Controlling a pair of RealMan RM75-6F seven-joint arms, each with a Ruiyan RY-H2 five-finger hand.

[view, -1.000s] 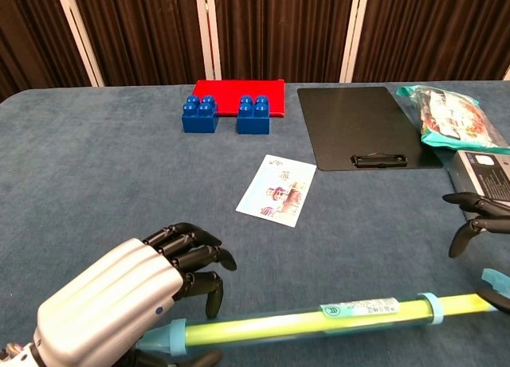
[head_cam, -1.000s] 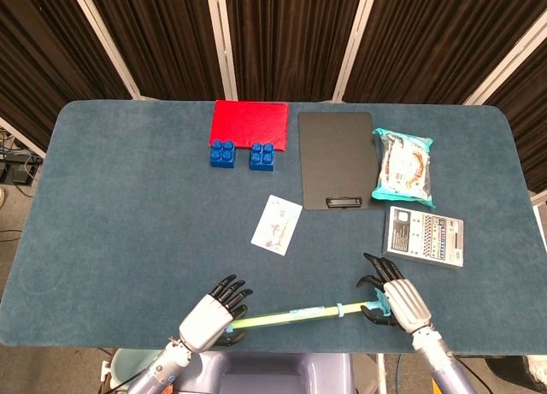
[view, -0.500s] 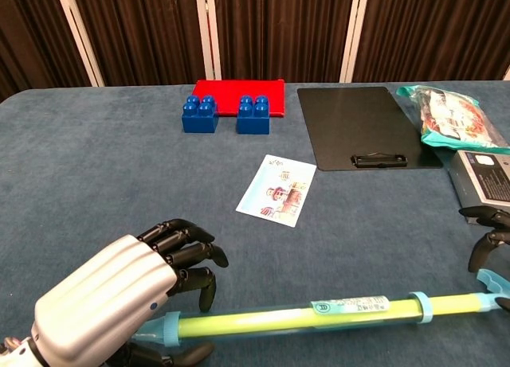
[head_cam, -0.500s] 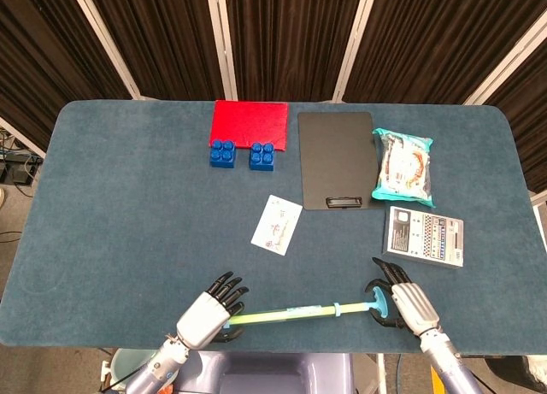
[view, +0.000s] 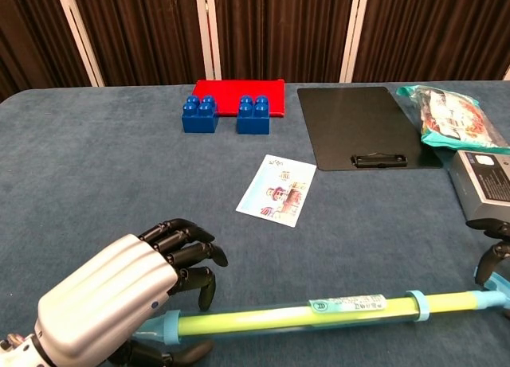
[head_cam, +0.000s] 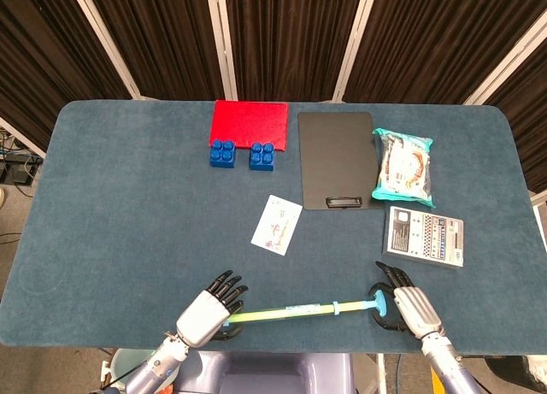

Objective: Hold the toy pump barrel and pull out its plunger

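Note:
The toy pump lies across the table's near edge, its clear barrel [head_cam: 286, 310] [view: 295, 315] showing yellow-green inside, with light-blue rings. My left hand [head_cam: 208, 307] [view: 111, 299] grips the barrel's left end, fingers curled over it. A short length of the yellow plunger rod [head_cam: 355, 305] [view: 456, 301] sticks out on the right and ends in a light-blue handle [head_cam: 382, 303]. My right hand [head_cam: 408, 305] holds that handle. In the chest view only the dark fingertips [view: 492, 259] of that hand show at the frame's right edge.
A picture card [head_cam: 277, 225] lies mid-table. Behind it sit two blue bricks [head_cam: 223, 152] [head_cam: 262, 155], a red pad [head_cam: 249, 121] and a black clipboard [head_cam: 336, 159]. At the right are a snack bag [head_cam: 403, 167] and a calculator-like box [head_cam: 424, 236], close to my right hand.
My left hand and the pump have drifted slightly away from the near table edge. My right hand has moved right, and slightly more plunger rod shows beyond the barrel's end ring.

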